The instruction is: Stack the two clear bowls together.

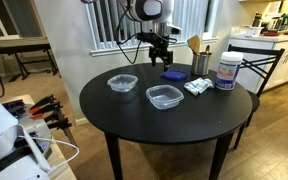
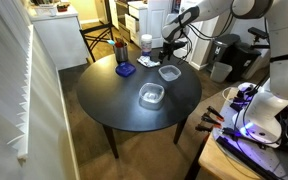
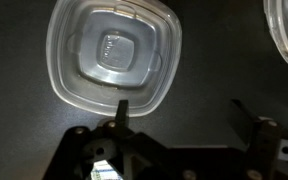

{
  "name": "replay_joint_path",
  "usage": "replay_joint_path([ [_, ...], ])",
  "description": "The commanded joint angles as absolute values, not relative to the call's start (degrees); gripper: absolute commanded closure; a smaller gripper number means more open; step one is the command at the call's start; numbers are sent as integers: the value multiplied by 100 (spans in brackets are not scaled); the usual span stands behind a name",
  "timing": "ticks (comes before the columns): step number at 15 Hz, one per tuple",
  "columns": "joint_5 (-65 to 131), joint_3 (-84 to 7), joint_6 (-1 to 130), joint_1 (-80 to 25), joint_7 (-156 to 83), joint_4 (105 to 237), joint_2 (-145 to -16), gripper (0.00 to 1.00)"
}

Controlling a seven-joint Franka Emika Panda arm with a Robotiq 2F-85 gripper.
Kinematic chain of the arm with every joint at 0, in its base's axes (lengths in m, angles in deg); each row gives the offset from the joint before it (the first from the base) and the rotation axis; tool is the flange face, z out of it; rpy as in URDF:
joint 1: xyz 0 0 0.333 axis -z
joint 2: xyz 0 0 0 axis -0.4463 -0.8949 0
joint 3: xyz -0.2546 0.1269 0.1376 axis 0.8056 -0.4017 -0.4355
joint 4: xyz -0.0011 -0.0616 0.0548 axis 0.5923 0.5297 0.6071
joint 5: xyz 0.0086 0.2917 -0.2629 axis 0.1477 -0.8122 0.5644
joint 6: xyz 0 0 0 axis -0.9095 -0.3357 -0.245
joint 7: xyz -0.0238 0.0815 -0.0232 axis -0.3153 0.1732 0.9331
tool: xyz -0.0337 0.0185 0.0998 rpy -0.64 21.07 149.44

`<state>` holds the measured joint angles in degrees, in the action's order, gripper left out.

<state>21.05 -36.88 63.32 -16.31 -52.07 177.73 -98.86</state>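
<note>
The round black table (image 1: 114, 115) carries everything here. My tool (image 1: 162, 58) hangs above it near the front bowl, clear of the surface, and in the wrist view the tool (image 3: 182, 112) shows its two fingers (image 3: 122, 108) spread wide with nothing between them. Towards the middle of the table the two bowls sit near each other but apart, not yet stacked: one clear bowl (image 1: 122, 82) further back and the other clear bowl (image 1: 165, 96) closer to the front edge. Both are upright with their open sides up. In the wrist view a clear bowl (image 3: 114, 50) lies just ahead of my fingertips, mouth towards the camera, and only the rim of its twin shows at the upper right corner. They are squarish with rounded corners, so neither has a real long axis, and the one below me lies almost square to my fingers. A white jar (image 1: 227, 70) with a white lid stands by the table's edge, and a flat dark blue squarish object (image 1: 174, 73) lies further back.
</note>
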Motion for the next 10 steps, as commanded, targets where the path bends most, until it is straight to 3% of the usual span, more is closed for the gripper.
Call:
replay_joint_path([
  [1, 2102, -3804, 6029, -1471, -4994, 17251, -10285, 0],
  [10, 1867, -4089, 5771, -1101, -5012, 16118, -11363, 0],
])
